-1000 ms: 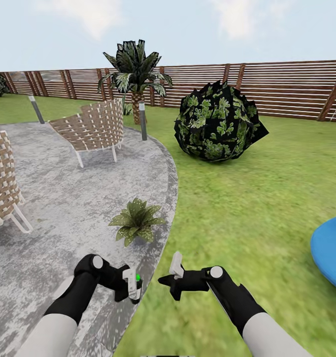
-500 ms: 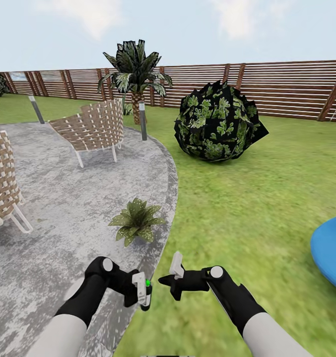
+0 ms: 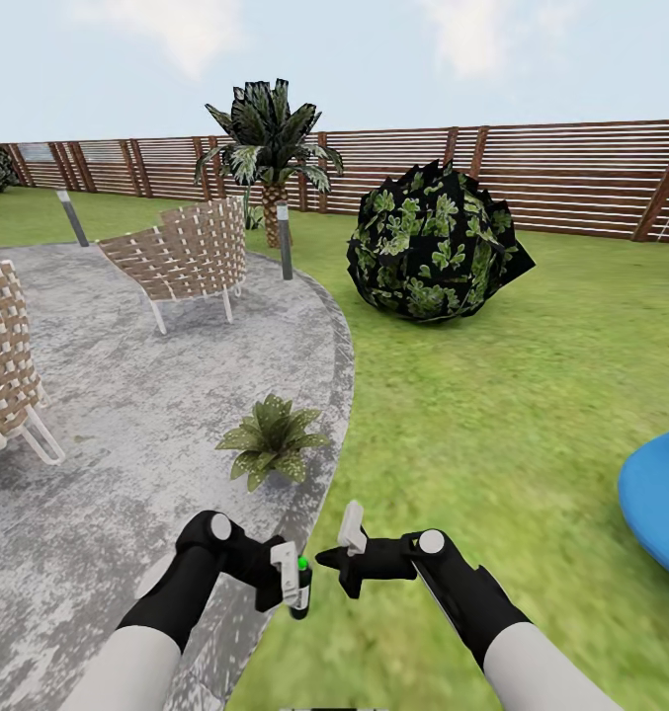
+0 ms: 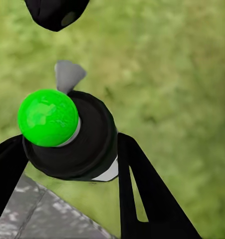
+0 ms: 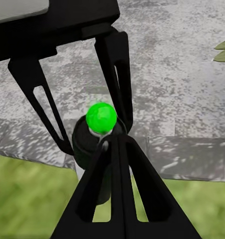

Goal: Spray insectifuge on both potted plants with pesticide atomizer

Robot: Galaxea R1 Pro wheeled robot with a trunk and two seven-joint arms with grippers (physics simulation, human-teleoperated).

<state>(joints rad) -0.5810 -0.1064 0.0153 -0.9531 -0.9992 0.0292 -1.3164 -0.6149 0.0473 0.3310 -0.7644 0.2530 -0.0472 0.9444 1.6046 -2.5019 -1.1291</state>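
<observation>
The pesticide atomizer [image 3: 300, 590], a dark slim bottle with a bright green tip, stands upright in my left gripper [image 3: 294, 591], which is shut on it low in the head view, over the line where paving meets grass. The left wrist view looks down on its green tip [image 4: 47, 117], with a black finger on each side. My right gripper [image 3: 336, 571] hangs shut and empty just right of it, pointing at the bottle [image 5: 101, 117]. One potted plant [image 3: 272, 437], a low rosette of pointed leaves, sits on the edge of the patio [image 3: 126, 415] ahead of my left gripper.
Two wicker chairs [image 3: 183, 255] [image 3: 3, 360] stand on the patio at left. A big dark bush [image 3: 433, 242] sits on the lawn ahead, a palm [image 3: 270, 148] and two short posts [image 3: 285, 242] behind. The slatted fence [image 3: 571, 173] closes the back. A blue rounded object [image 3: 660, 499] lies at right.
My left gripper has carried the atomizer to the right, from over the paving toward the grass edge and closer to the right gripper. The right arm has stayed still.
</observation>
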